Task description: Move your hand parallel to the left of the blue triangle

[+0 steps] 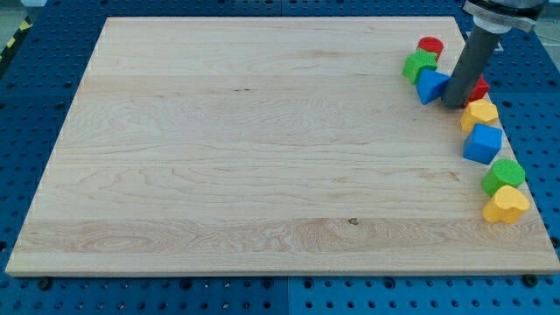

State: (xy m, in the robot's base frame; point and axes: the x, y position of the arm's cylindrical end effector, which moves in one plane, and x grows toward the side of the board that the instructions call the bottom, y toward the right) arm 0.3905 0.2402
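Blocks crowd the right edge of the pale wooden worktop [262,157], which sits on a blue pegboard [26,105], leaving the broad grained surface bare for sliding. My tip [452,106] stands at the blue triangle's [431,86] right side, touching or just beside it, so by my judgement it is on the wrong flank and must circle round to the view's left of that block. No claw exists on this rod, so nothing is gripped. Near the triangle sit a green block [419,65], a red cylinder [430,45] and a red block [479,88] half hidden behind the dark matte rod. Lower down lie a yellow block [479,114], a blue cube [482,143], a second green block [504,175] and a yellow heart-like block [506,206], all smooth and matte-looking.
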